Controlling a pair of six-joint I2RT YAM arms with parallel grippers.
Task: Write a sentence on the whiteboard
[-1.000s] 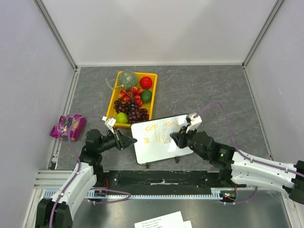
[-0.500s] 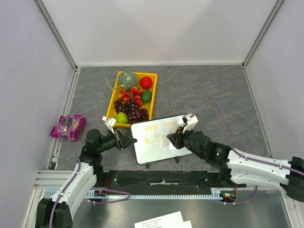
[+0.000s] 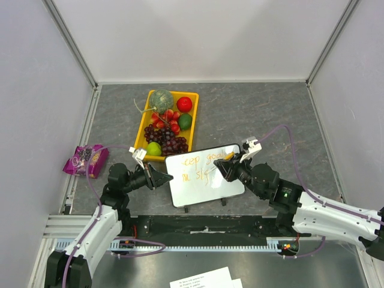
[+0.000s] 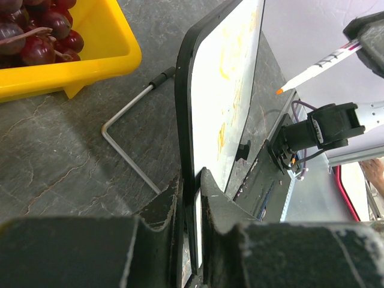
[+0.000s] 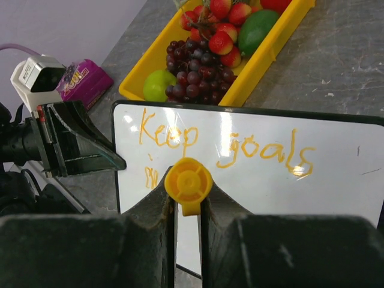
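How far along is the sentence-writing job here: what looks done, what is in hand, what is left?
Done: the sentence has its orange top line, "Keep goals", on the whiteboard. In hand: the left end effector clamps the board's edge; the right end effector grips the marker, its tip just off the surface. Left: the second line, begun under "Keep", looks unfinished.

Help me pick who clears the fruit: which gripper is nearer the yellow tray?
Left. The left gripper grips the whiteboard edge right by the yellow tray's near end; the right gripper, holding a marker, is across the board.
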